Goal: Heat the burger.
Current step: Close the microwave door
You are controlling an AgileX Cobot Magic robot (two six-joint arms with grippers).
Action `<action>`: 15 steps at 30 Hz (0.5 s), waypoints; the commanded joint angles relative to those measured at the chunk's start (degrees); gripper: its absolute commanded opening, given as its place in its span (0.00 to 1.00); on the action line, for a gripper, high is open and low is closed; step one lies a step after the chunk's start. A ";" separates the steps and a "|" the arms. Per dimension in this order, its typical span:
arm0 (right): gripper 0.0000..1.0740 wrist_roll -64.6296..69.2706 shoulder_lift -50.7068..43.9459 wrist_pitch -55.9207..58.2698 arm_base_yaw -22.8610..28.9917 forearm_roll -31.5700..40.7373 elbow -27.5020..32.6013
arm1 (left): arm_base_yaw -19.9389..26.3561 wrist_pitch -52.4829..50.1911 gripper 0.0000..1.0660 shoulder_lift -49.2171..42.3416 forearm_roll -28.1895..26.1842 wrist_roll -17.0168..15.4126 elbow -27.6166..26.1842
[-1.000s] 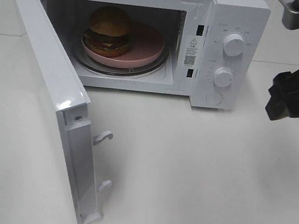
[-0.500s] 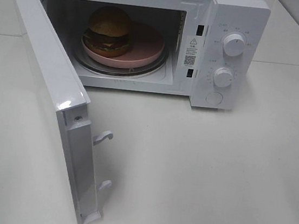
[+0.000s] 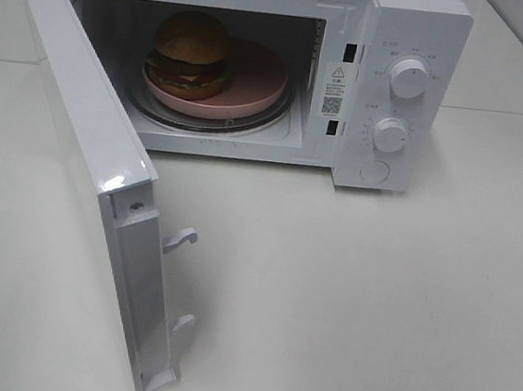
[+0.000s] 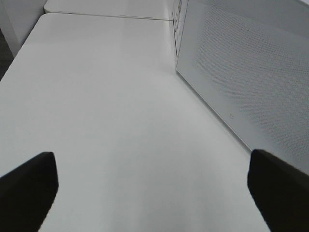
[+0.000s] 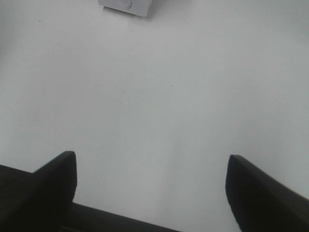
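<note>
The burger (image 3: pixel 190 53), golden-brown bun over patty, cheese and lettuce, rests on a pink plate (image 3: pixel 257 76) inside the white microwave (image 3: pixel 414 43). The microwave door (image 3: pixel 89 127) stands swung wide open toward the front left. Neither arm shows in the exterior high view. In the left wrist view my left gripper (image 4: pixel 152 188) is open with nothing between its fingers, facing bare table beside the door's perforated outer face (image 4: pixel 246 82). My right gripper (image 5: pixel 152 186) is open too, empty, over bare white table with a corner of the microwave (image 5: pixel 126 6) far off.
The white table (image 3: pixel 373 295) spreads in front of and beside the microwave. Two knobs (image 3: pixel 409 78) and a round button sit on the microwave's right panel. Door latch hooks (image 3: pixel 180 239) stick out from the door's edge.
The right arm, seen at the right edge of the exterior high view a second ago, has withdrawn out of that view. Burger, plate and door have not moved.
</note>
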 commanded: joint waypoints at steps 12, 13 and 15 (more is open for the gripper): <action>0.71 -0.29 -21.54 -4.13 -7.73 0.00 12.38 | 0.17 -0.92 0.94 -0.52 -0.06 0.00 0.11; 0.71 -0.29 -24.12 -5.16 -8.77 0.17 13.58 | 0.17 -0.92 0.94 -0.52 -0.06 0.00 0.11; 0.71 -0.29 -25.15 -5.67 -9.22 0.17 14.27 | 0.17 -0.92 0.94 -0.52 -0.06 0.00 0.11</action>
